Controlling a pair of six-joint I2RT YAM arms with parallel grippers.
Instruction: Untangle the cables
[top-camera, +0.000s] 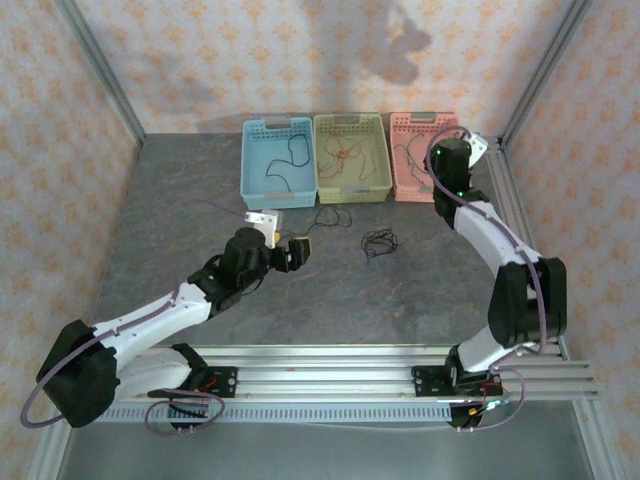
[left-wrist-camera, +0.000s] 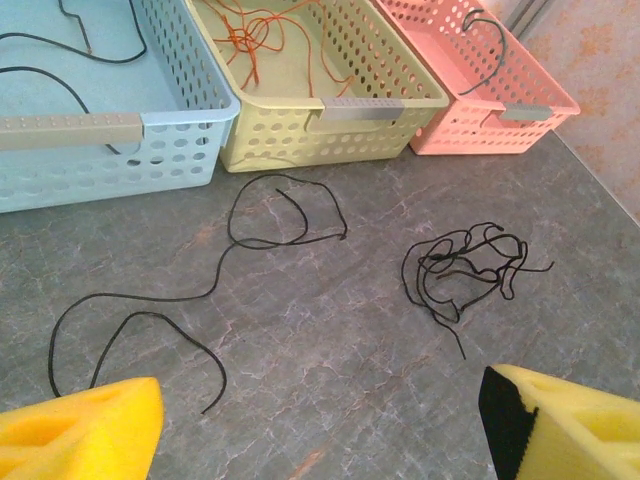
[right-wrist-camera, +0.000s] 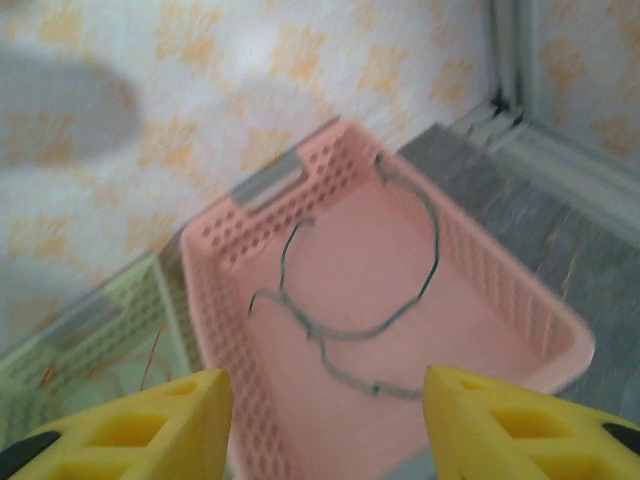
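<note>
cables (left-wrist-camera: 465, 268) of thin black wire are bunched into a small knot on the grey table (left-wrist-camera: 330, 380), well apart from the baskets. to its left a loose black cable (left-wrist-camera: 212, 288) is laid out in open curves, its far loop near the yellow-green basket (left-wrist-camera: 350, 105). a green cable (right-wrist-camera: 350, 335) is found lying in the pink basket (right-wrist-camera: 250, 190), red-orange cables (left-wrist-camera: 262, 35) in the yellow-green one, and a black strand (left-wrist-camera: 30, 37) in the blue basket (left-wrist-camera: 70, 130).

the right gripper (right-wrist-camera: 325, 420) is held above the pink basket, jaws parted and nothing between them. the left gripper (left-wrist-camera: 320, 425) is poised well above the table to the left of the knot, spread wide and empty.

the sorting is judged to be well along: the step in hand appears to be the drop-off into the pink basket, and the black knot and the loose black cable are what is left. the next move is expected to fall to the left gripper. one outer loop needs to be pinched alone, with the fingertips brought right down to the surface, since the wire lies flat.

the wires are limp yet springy enough to keep their curl. the baskets are moulded plastic, perforated with round holes and fitted with grey handle bars. the table is matte, with stone-like veining. the fingers (left-wrist-camera: 85, 435) are blocky yellow pieces with hollowed sides.
</note>
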